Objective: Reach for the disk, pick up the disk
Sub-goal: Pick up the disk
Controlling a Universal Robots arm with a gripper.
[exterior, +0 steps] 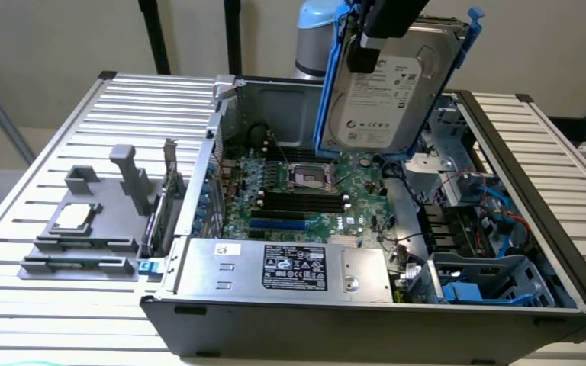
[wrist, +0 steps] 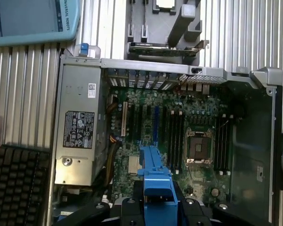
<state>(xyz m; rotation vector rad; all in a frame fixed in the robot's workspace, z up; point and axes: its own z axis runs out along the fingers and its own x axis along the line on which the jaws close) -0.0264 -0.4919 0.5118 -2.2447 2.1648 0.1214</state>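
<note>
Gripper (exterior: pixel 383 34) clamped on top edge of the disk (exterior: pixel 390 91), fingers closed against its blue rails (wrist: pixel 155 181). Disk hangs upright, label facing out, lifted clear above the motherboard (exterior: pixel 298 191) of the open computer case (exterior: pixel 375 305).

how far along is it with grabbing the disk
Done: the disk is already lifted, hanging upright in its blue rails above the open computer case, touching nothing below. In hand: the gripper grasps it by its top edge; the wrist view shows the motherboard beneath. Nothing of the pickup looks left.
</note>
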